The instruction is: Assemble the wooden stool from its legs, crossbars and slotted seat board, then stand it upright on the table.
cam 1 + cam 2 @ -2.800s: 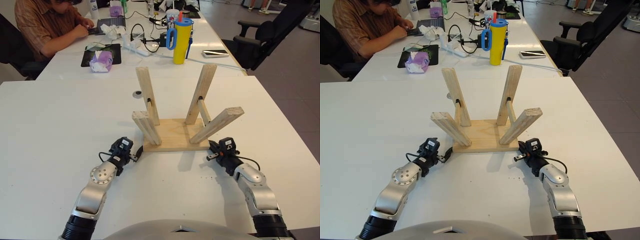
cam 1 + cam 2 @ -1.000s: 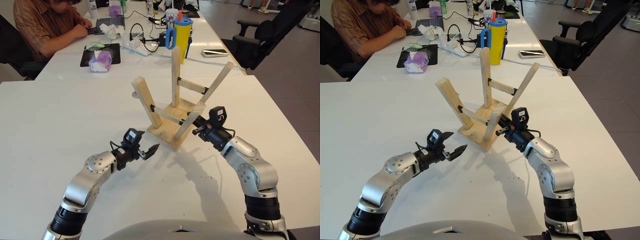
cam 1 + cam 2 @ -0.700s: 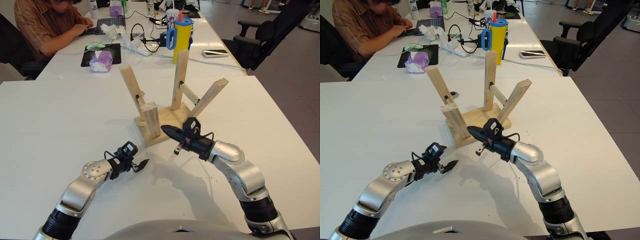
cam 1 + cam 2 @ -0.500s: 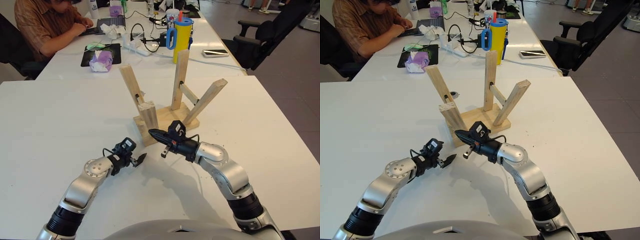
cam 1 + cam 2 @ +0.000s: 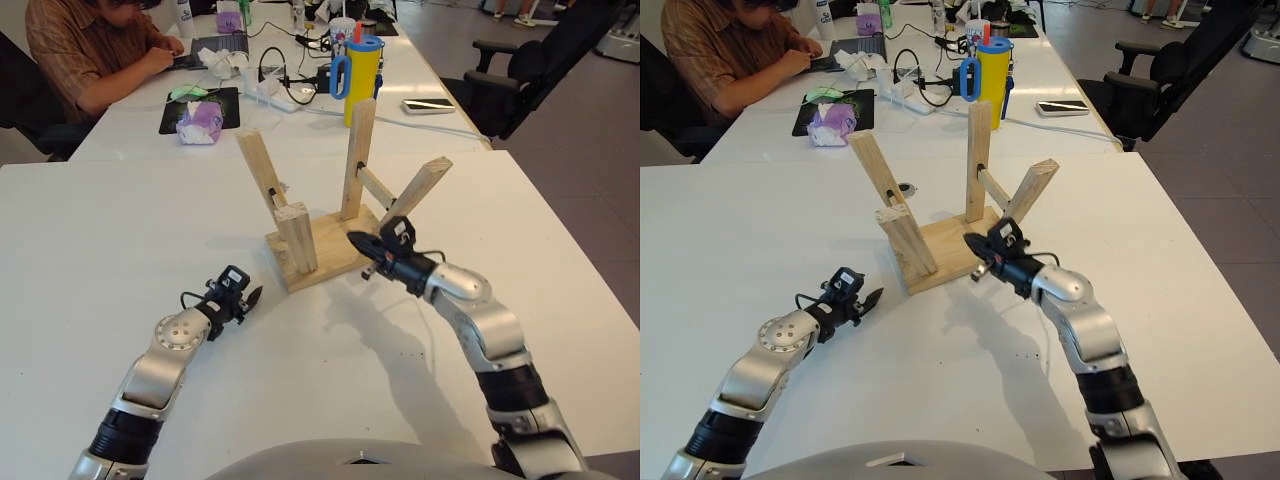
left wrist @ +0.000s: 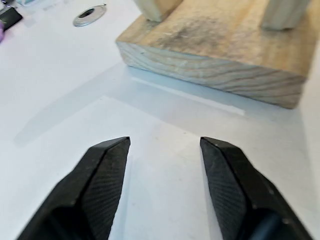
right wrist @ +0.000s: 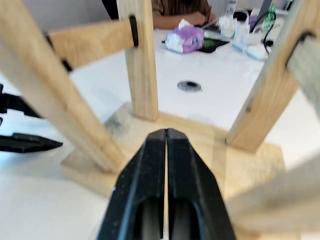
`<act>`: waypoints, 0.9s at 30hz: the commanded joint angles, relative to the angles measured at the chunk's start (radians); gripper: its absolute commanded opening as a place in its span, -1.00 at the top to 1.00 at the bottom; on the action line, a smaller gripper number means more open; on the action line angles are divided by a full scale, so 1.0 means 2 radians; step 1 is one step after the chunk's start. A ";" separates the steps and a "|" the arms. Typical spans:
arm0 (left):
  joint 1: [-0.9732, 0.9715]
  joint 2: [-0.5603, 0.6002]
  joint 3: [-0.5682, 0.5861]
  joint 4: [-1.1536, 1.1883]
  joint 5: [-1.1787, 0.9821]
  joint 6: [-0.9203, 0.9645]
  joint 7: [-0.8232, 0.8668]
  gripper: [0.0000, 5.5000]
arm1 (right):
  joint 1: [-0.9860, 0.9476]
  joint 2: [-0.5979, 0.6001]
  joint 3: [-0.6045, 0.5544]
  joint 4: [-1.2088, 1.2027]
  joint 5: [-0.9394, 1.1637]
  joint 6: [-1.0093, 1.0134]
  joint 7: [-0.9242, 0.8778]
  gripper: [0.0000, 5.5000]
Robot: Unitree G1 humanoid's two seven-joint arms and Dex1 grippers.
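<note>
The wooden stool stands upside down on the white table, its seat board [image 5: 330, 258] flat and its legs [image 5: 358, 155] pointing up, joined by crossbars [image 5: 377, 186]. My right gripper [image 5: 360, 241] is shut on nothing, its tip just over the board's near right side between two legs; the right wrist view shows the shut fingers [image 7: 166, 165] pointing at the board [image 7: 200, 150]. My left gripper [image 5: 250, 296] is open and low over the table, a short way left of the board's near corner. Its fingertips [image 6: 107, 165] face the board's edge [image 6: 210, 62] without touching it.
A cable grommet [image 7: 189, 86] is set in the table behind the stool. On the far table stand a yellow bottle [image 5: 362, 80], a purple tissue pack [image 5: 202, 120] and a phone [image 5: 430, 105]. An office chair [image 5: 520, 70] stands at the back right. Bare tabletop [image 5: 100, 240] spreads left.
The stool, turned earlier, rests flat on its seat. My right gripper has swung from the board's front to its right side. My left gripper has drawn back left.
</note>
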 commanded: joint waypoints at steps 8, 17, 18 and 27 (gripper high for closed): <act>0.000 -0.071 -0.053 -0.003 0.028 0.067 0.024 0.09 | -0.058 0.043 0.058 0.023 -0.022 -0.032 0.029 1.00; -0.026 -0.097 -0.032 0.005 0.034 0.079 0.046 0.09 | -0.052 0.078 0.093 0.002 -0.024 0.011 0.015 1.00; -0.029 -0.098 -0.030 0.007 0.034 0.077 0.048 0.09 | -0.051 0.081 0.094 0.000 -0.023 0.015 0.011 1.00; -0.019 -0.089 -0.025 -0.009 0.045 0.077 0.049 0.09 | -0.014 0.065 0.070 -0.010 -0.040 0.023 -0.021 1.00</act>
